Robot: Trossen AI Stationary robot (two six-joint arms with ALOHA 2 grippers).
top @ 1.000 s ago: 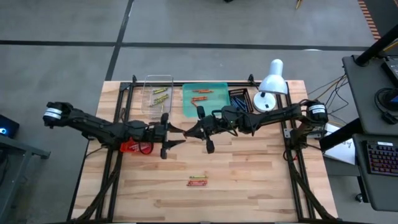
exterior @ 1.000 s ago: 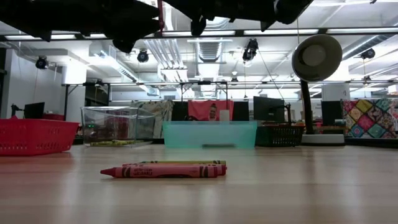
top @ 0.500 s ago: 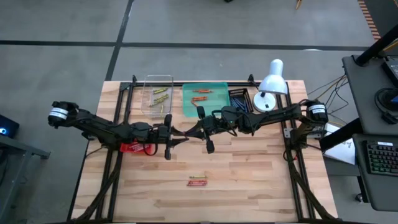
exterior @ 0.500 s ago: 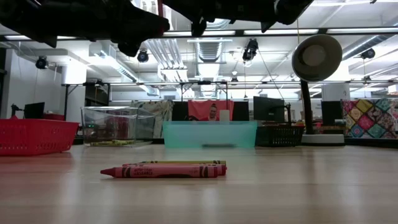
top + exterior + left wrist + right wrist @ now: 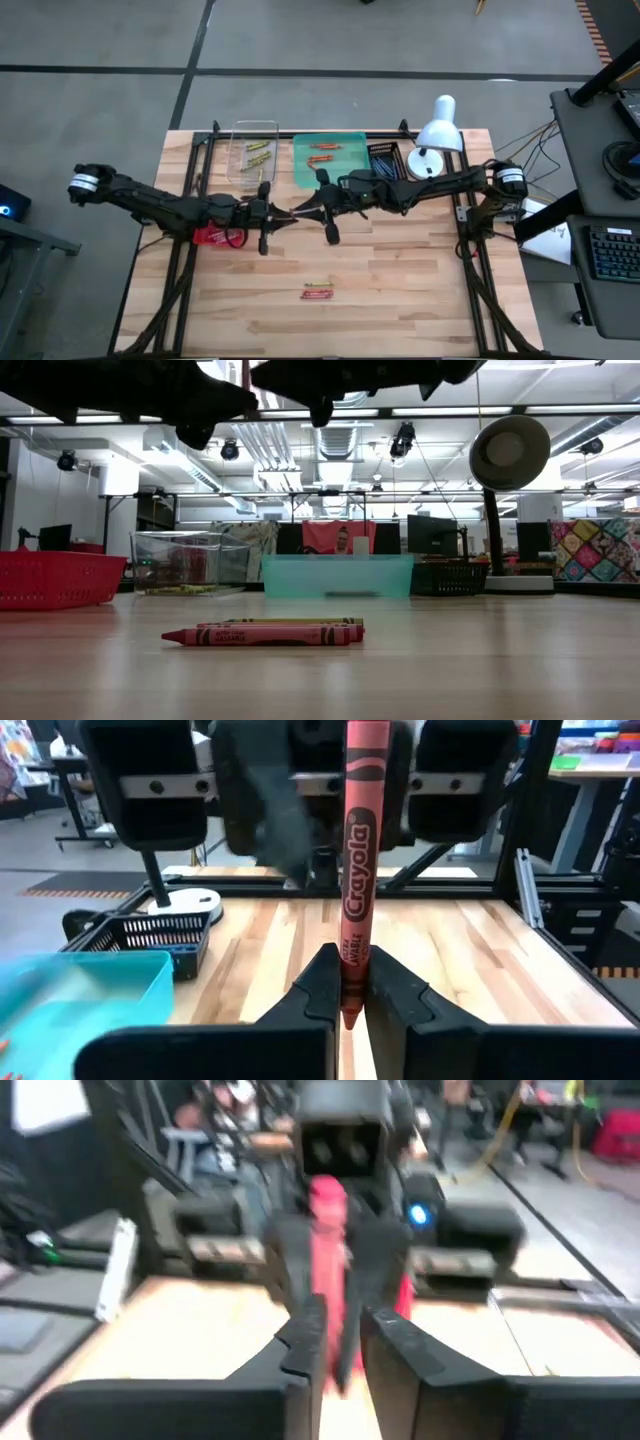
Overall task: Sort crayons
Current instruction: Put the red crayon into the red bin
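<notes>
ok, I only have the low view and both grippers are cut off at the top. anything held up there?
Observer: Yes. The left gripper is shut on a red crayon, near its pointed end.
Operator: where's the right one?
Observer: The right gripper faces it nose to nose above mid-table, at that same crayon.
Operator: what's in the teal tray?
Observer: A few orange crayons lie in the teal tray.
</notes>
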